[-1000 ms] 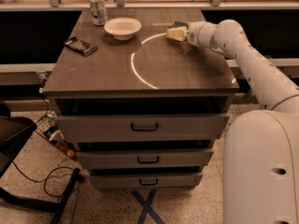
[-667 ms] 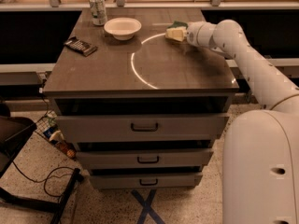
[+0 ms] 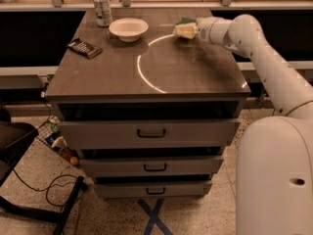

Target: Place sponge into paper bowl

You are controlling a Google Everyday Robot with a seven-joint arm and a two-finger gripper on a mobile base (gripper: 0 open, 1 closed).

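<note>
The sponge [image 3: 186, 20] shows as a dark green edge over pale yellow, held at the tip of my gripper [image 3: 184, 31] at the far right of the cabinet top. The gripper is shut on the sponge and holds it just above the surface. The paper bowl [image 3: 128, 28] is white, round and empty. It stands at the far middle of the top, about a bowl's width to the left of the gripper. My white arm [image 3: 254, 48] reaches in from the right.
A silver drink can [image 3: 102, 9] stands at the far left, behind the bowl. A dark flat packet [image 3: 84, 48] lies at the left edge. The grey drawer cabinet [image 3: 146, 131] has three drawers. A rail runs behind it. Cables and a chair base lie on the floor at the left.
The gripper and the sponge have risen slightly together. The bowl, the can and the packet have not moved.
</note>
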